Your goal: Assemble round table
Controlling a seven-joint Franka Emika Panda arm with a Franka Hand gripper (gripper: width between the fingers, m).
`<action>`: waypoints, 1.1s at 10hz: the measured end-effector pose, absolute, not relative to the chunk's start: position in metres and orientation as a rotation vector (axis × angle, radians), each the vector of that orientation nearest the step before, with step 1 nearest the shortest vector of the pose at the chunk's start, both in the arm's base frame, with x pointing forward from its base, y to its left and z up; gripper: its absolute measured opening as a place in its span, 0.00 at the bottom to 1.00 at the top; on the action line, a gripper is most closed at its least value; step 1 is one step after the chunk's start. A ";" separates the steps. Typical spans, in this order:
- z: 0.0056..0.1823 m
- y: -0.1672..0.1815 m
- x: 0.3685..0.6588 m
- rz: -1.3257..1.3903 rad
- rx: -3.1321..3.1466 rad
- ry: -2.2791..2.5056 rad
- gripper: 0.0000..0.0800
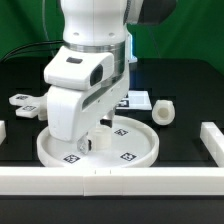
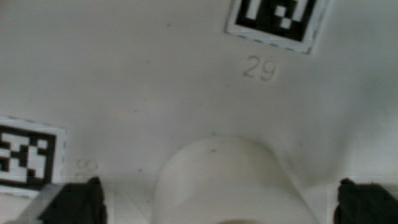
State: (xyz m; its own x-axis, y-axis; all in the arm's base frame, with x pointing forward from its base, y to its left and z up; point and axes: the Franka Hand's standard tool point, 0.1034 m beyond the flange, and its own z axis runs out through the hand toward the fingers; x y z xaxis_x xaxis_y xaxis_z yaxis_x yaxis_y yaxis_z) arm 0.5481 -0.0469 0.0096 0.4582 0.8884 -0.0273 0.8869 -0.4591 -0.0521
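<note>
1. Disc (image 1: 140, 150) lies flat on the black table (image 1: 190, 100), near the front bar (image 1: 110, 181), w/ the arm right over it. Tags show on its face.
2. Gripper (image 2: 222, 203) sits low over the disc centre. In the wrist view the hub (image 2: 222, 172) is between the two fingertips (image 2: 71, 203), one on each side.
3. Jaws are wide apart w/ a gap on both sides of the hub, so nothing is held and no contact w/ the hub shows.
4. Post (image 1: 163, 112) lies loose on the table, to the exterior view's right of the disc and apart from it.
5. Cross piece (image 1: 25, 104) lies flat at the exterior view's left, behind the disc, also apart.
6. Progress: early, by my read. No parts are joined. The hub is bare, the post isn't in it, and the cross piece isn't on the post.
7. Left to do: all joints. The arm looks set to grip the hub, prob. to shift or square up the disc. After that, fetch the post, fit it into the hub, then add the cross piece.
</note>
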 end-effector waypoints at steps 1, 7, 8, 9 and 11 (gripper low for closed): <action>0.009 -0.047 0.547 0.079 -2.657 -1.616 0.66; 0.009 -0.047 0.548 0.078 -2.658 -1.616 0.51; 0.009 -0.047 0.548 0.078 -2.658 -1.616 0.51; 0.009 -0.047 0.548 0.078 -2.657 -1.616 0.51; 0.009 -0.037 0.552 0.069 -2.642 -1.641 0.51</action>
State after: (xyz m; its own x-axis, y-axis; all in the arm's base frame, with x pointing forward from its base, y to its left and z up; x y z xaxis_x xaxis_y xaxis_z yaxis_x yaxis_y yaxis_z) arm 0.5519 -0.0369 0.0092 0.4428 0.8964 -0.0212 0.8950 -0.4433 -0.0497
